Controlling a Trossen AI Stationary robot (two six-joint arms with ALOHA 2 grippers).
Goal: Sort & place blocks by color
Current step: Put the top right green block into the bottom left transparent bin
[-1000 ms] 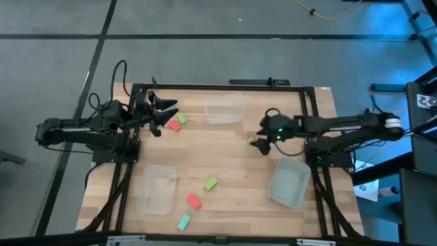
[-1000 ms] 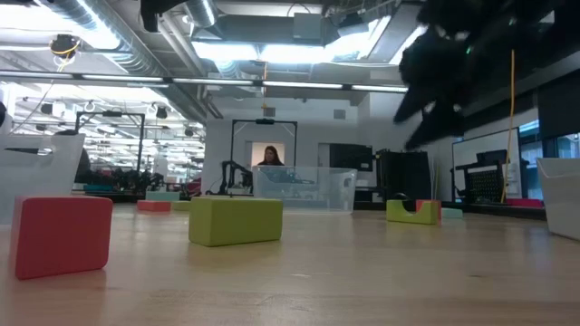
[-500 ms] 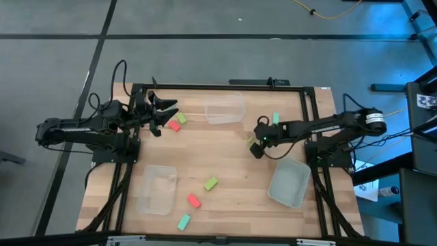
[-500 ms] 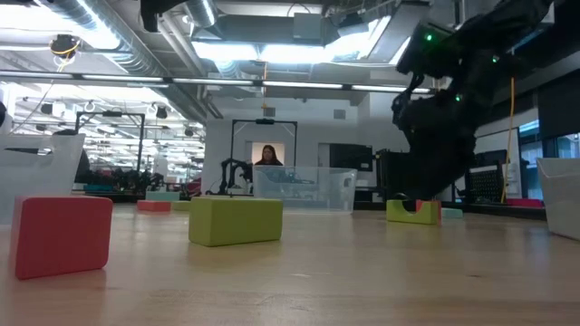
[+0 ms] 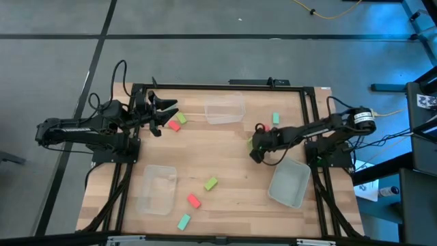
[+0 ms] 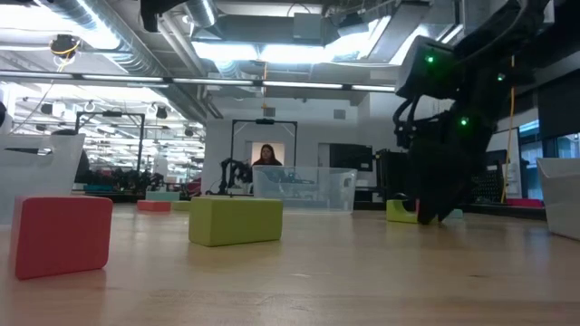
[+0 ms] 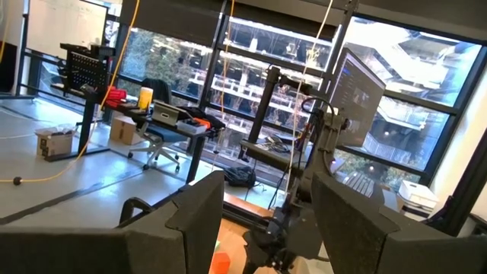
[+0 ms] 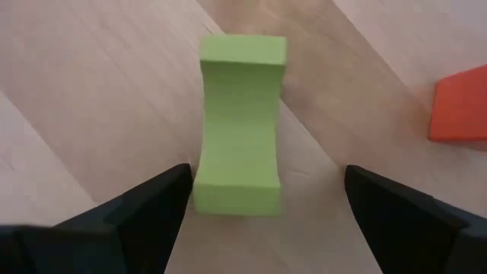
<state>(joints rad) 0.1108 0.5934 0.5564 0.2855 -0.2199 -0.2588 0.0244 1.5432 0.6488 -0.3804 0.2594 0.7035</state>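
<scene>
Right of centre in the high view, the right gripper [image 5: 254, 152] is down at the pale wooden table [image 5: 225, 154], its two dark fingers [image 8: 144, 205] spread wide with nothing held. Between them, in the right wrist view, lies a small lime green rectangular block [image 8: 239, 125], flat on the wood and apart from both fingers; the corner of a red-pink block [image 8: 461, 105] shows at that frame's right edge.

The green block looks light, rigid and smooth-faced, probably foam or painted wood, so it should lift easily but could skid if nudged by one finger first. Its long sides appear slightly waisted and run between the fingers; closing squarely on the middle of those sides seems the surest hold.

Other blocks are scattered: a teal one [image 5: 275, 118] up and to the right, green [image 5: 211, 183], red-pink [image 5: 194, 200] and teal [image 5: 184, 221] in the lower middle. Two clear plastic tubs [image 5: 224, 109] stand at the upper middle and lower left, and a grey one at the lower right.

The left gripper [image 5: 164, 113] waits at the upper left, open and empty, above a red-pink block [image 5: 175, 126].
</scene>
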